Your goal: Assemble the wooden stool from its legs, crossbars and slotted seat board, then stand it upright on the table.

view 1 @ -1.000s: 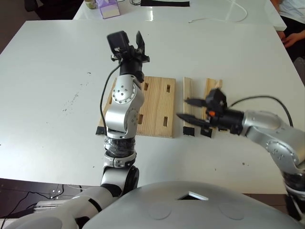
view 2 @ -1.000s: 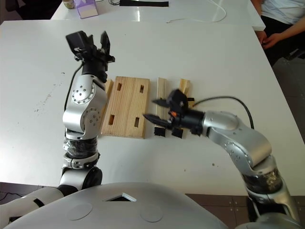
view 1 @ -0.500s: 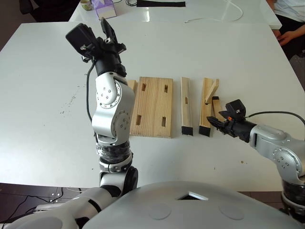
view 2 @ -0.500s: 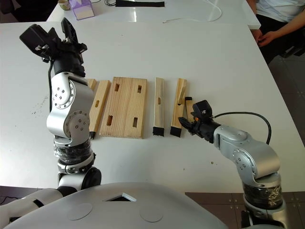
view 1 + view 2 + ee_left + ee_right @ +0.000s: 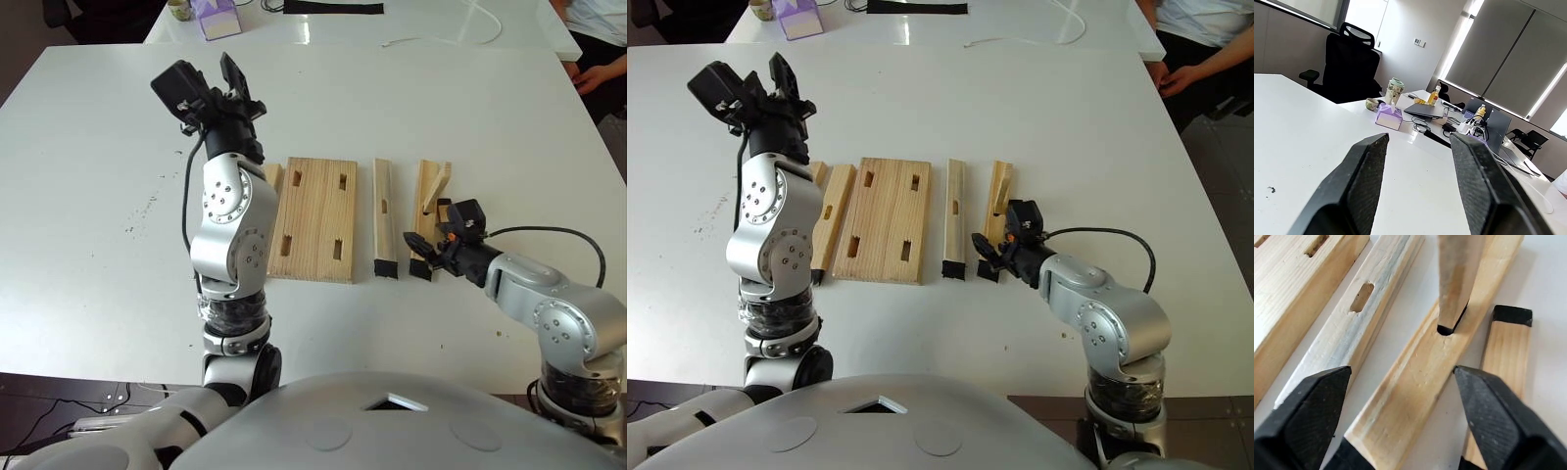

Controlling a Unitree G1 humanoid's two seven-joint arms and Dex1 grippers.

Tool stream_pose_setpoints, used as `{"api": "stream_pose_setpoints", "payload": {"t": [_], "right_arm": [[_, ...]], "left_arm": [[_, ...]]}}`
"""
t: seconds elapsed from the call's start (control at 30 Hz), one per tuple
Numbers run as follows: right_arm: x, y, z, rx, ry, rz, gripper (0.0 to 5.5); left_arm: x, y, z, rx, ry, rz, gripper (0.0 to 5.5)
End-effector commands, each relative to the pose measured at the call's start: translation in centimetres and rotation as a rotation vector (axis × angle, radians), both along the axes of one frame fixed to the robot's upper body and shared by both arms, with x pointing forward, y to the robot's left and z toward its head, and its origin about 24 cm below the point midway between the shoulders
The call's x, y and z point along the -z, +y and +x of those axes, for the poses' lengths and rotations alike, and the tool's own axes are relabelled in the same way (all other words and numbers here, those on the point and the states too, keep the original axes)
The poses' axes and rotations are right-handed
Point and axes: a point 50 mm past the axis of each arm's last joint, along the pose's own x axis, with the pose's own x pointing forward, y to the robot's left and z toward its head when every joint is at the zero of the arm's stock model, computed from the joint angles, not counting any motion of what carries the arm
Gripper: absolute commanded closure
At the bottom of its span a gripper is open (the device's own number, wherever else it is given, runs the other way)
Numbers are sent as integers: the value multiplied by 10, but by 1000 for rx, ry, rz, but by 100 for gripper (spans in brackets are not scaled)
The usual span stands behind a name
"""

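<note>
The slotted seat board (image 5: 887, 217) lies flat at mid-table. Right of it lies a slotted leg (image 5: 953, 215), then a second leg (image 5: 995, 217) with a crossbar (image 5: 1455, 274) stuck slanting into its slot. A short black-capped piece (image 5: 1504, 347) lies beside that. Two more wooden pieces (image 5: 835, 217) lie left of the board, partly behind my left arm. My right gripper (image 5: 982, 247) is open, low over the legs' black-capped near ends; in the right wrist view its fingers (image 5: 1303, 421) straddle the second leg (image 5: 1415, 391). My left gripper (image 5: 774, 88) is raised high above the table, open and empty.
The white table (image 5: 88, 147) has free room to the left and at the front. A tissue box (image 5: 217, 17), a cable (image 5: 441, 39) and a dark strip sit at its far edge. A person's hand (image 5: 1176, 78) rests at the far right.
My right gripper drew back from beside the seat board to the right, then came in to the legs' capped ends. The head camera shifted; my left arm stays raised.
</note>
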Motion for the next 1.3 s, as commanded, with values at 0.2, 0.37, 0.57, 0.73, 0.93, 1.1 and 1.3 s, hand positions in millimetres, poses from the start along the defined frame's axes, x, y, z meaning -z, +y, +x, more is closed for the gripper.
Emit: {"api": "stream_pose_setpoints", "payload": {"t": [0.2, 0.37, 0.57, 0.73, 0.93, 1.1, 1.3], "right_arm": [[22, -2, -8, 10, 44, -59, 162], [26, -10, -4, 5, 38, -142, 193], [30, -11, -4, -57, 19, -197, 288], [22, -12, 2, -164, -76, -281, 339], [-8, -12, 26, -194, -220, -248, 340], [-72, -7, 81, -79, -353, 111, 341], [-117, -3, 106, -237, -391, 671, 341]], "left_arm": [[30, -19, -9, 45, 122, -100, 320], [32, -17, -11, 15, 124, -115, 320], [32, -16, -10, -6, 106, -127, 320], [29, -6, -13, -55, 85, -122, 320], [11, 23, -28, -144, -9, -159, 320], [-6, 33, -37, 26, -134, -131, 320], [-17, -3, -21, 617, -205, -236, 320]]}}
